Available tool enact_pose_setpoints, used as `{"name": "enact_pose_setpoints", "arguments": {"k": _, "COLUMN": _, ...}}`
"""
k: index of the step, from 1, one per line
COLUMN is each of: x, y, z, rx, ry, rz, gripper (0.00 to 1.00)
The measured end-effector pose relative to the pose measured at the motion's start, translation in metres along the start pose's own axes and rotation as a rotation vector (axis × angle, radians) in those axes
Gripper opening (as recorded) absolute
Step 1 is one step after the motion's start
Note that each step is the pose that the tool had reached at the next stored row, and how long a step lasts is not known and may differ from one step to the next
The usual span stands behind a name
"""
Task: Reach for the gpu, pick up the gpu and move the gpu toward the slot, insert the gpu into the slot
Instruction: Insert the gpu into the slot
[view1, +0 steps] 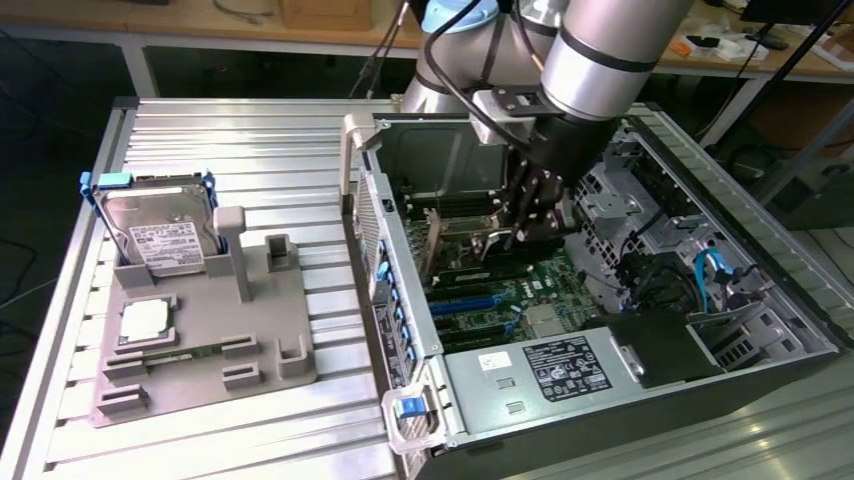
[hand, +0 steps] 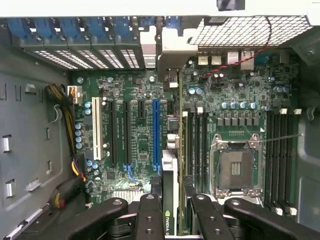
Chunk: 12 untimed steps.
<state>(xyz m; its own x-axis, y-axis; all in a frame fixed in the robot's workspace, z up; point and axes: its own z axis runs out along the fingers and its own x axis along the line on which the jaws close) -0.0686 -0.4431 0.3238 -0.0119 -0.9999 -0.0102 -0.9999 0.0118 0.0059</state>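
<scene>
the fingers (hand: 148, 212) of the gripper (hand: 171, 199) are pinched on the gpu (hand: 169, 220), which stands edge-on between them, a green logo patch on its upper edge. the card hangs inside the open computer case (view1: 747, 330), over the motherboard (hand: 140, 137). just beyond the fingertips and slightly off to one side runs the long blue slot (hand: 156, 135), parallel to the card, with black slots (hand: 126, 132) and a white slot (hand: 96, 135) farther on that side. on the fingers' other side lie the memory slots (hand: 197, 145) and the bare cpu socket (hand: 235, 167). judging by this, the step in hand is carrying the gpu toward the slot; it looks close to the board but not seated (how near its lower edge is, i cannot tell). seating it would call for that edge lined up squarely over the slot and a straight push down. well away, outside the case, the hard drive (view1: 154, 235) leans in its grey holder (view1: 200, 335).
</scene>
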Motion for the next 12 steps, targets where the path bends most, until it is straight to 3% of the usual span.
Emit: {"name": "enact_pose_setpoints", "arguments": {"k": 12, "x": 0.003, "y": 0.0096, "z": 0.0137, "rx": 0.0, "ry": 0.0, "rz": 0.0, "gripper": 0.27}}
